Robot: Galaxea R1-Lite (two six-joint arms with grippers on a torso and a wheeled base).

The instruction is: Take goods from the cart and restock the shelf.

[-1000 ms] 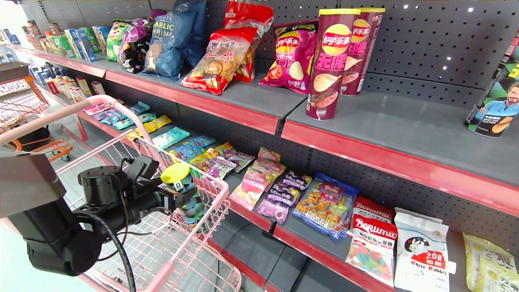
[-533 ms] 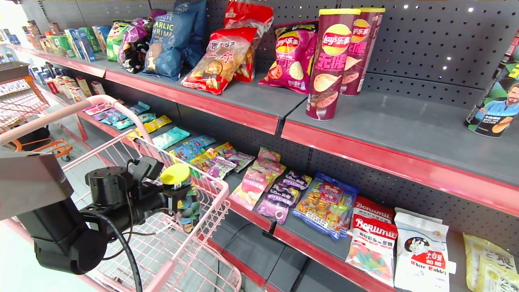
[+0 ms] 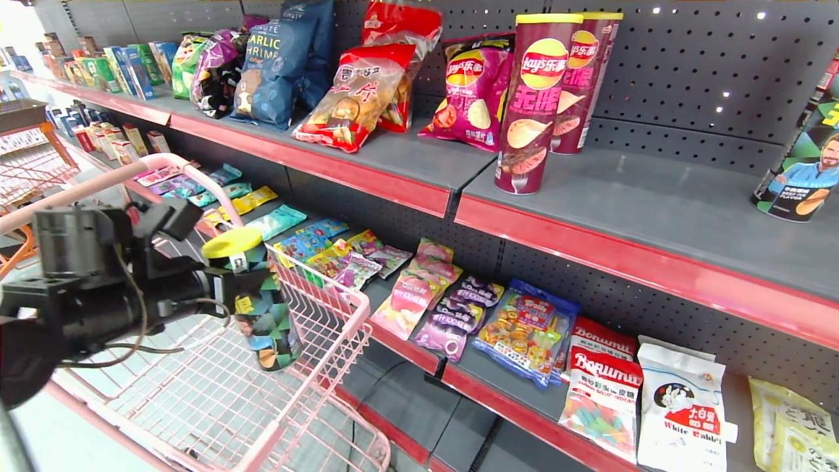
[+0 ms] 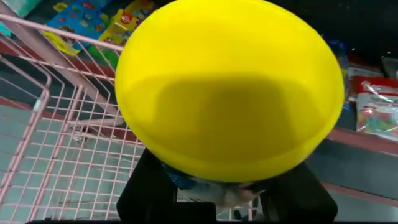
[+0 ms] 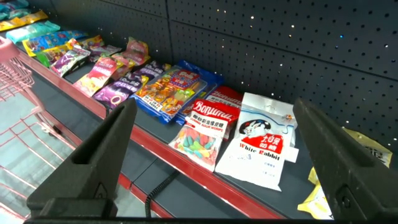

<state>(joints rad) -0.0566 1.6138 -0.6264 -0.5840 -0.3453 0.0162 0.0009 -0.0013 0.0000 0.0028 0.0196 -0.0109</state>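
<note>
Left gripper [image 3: 221, 286] risen, drawn back over cart [image 3: 341, 298], clenched on yellow-lidded can [image 3: 265, 321], can upright. Right gripper [image 5: 214, 165] fingers spread wide, grasping nothing.

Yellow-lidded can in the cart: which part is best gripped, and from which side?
Grip the can on its upper body, just under the yellow lid, coming sideways from inside the cart. It stands upright and is a round tube, so jaws can close across its width; the cart's wire wall likely blocks the shelf side. The left gripper is shut on it there.
</note>
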